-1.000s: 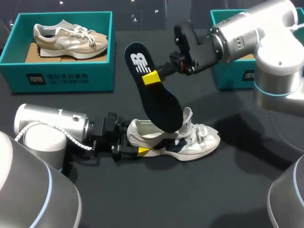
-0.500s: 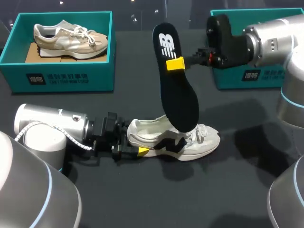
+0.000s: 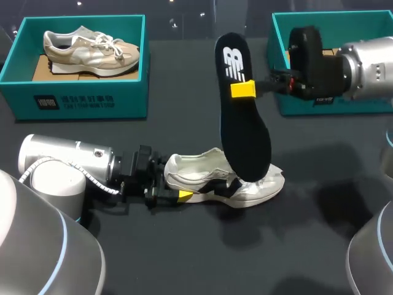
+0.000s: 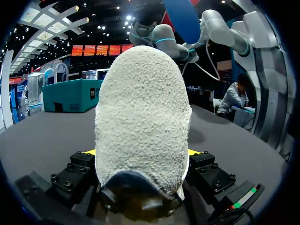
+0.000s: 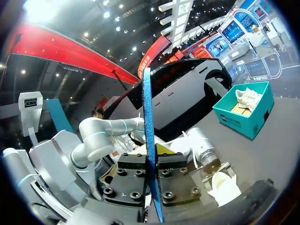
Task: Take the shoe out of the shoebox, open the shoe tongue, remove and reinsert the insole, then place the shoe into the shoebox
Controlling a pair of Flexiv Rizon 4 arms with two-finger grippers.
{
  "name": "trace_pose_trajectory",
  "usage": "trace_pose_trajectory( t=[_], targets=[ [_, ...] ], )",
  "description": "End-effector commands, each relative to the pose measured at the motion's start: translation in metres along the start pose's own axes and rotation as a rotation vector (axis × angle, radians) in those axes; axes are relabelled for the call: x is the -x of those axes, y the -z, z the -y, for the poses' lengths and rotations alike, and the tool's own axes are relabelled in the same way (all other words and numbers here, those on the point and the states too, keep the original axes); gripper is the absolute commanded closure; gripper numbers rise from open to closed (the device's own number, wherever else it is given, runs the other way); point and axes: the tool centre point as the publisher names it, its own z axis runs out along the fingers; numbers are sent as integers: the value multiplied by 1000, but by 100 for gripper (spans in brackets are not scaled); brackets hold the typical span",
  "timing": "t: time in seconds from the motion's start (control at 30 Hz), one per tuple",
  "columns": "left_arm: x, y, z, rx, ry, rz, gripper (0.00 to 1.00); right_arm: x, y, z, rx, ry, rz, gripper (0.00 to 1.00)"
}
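Rightward and steeper since 0.5 s ago swung the long black foam insole (image 3: pixel 244 132), upper part pinched tight in R gripper (image 3: pixel 244 90), lower tip over toe of white mesh sneaker (image 3: pixel 202 181); L gripper (image 3: pixel 178 195) clamps sneaker's heel on black table (image 3: pixel 184 258), outside teal shoebox (image 3: pixel 362 106).

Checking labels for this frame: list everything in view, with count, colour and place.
white shoe: 1, white with dark side marking, middle of table
insole: 1, black with white logo, held up over the white shoe
left shoebox: 1, teal, far left
beige shoe: 1, beige, inside left shoebox
right shoebox: 1, teal, far right, partly behind my right arm
table: 1, black
left gripper: 1, yellow tips, shut on white shoe's heel
right gripper: 1, yellow tips, shut on insole
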Motion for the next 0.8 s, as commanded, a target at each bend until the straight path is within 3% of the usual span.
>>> trace_pose_trajectory(
  t=[0.03, 0.37, 0.53, 0.8],
  targets=[
    [0, -1, 0, 0, 0, 1, 100, -31, 23, 17, 51, 7, 39, 100],
    [0, -1, 0, 0, 0, 1, 100, -31, 23, 17, 51, 7, 39, 100],
    [0, -1, 0, 0, 0, 1, 100, -54, 32, 28, 78, 26, 101, 100],
    [0, -1, 0, 0, 0, 1, 100, -70, 40, 39, 108, 36, 142, 100]
  ],
)
